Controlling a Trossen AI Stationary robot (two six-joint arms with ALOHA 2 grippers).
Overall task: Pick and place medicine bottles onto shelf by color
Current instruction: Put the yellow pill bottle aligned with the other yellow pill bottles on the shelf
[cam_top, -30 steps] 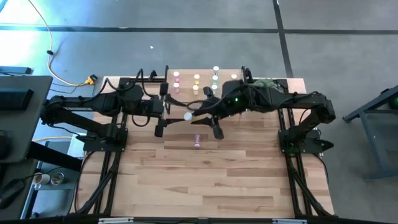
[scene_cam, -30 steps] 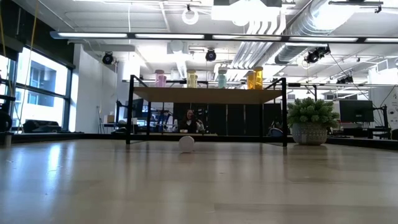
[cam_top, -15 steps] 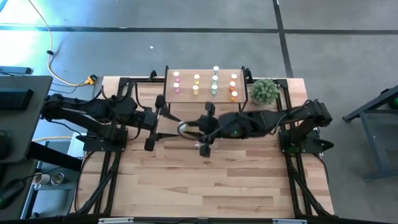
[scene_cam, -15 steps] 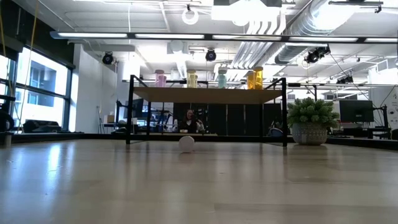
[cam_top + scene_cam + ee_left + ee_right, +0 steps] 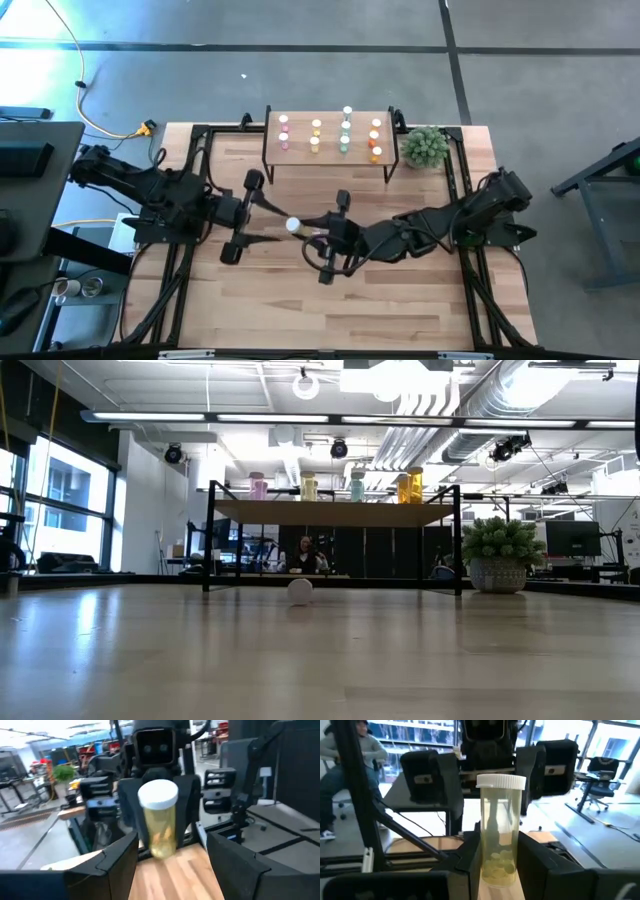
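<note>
Holding a yellow medicine bottle (image 5: 500,832) tilted by its lower body, my right hand (image 5: 322,246) has its fingers closed snugly on it, white cap towards my left hand, pale tablets settled at the bottom. It sits over the surface (image 5: 380,300) well in front of the shelf (image 5: 330,152), roughly level with the shelf's left half.

My left hand (image 5: 245,214) faces it from the other side, fingers (image 5: 240,865) spread wide with nothing in them, the bottle held just beyond the gap between them. This looks to me like a handover or a regrip, so I would bring the left hand in squarely until the bottle sits between its pads, close on the body below the cap, and only then loosen the right. Letting go too soon would tip the bottle.

On the shelf, 9 bottles (image 5: 346,131) already stand in 4 colour rows, and the yellow row (image 5: 315,136) is second from the shelf's left end. I would set mine down at the front of that row without nudging its neighbours. One more bottle (image 5: 300,591) lies on the surface in front of the shelf, and the plant (image 5: 425,147) stands beside the shelf's right end.
</note>
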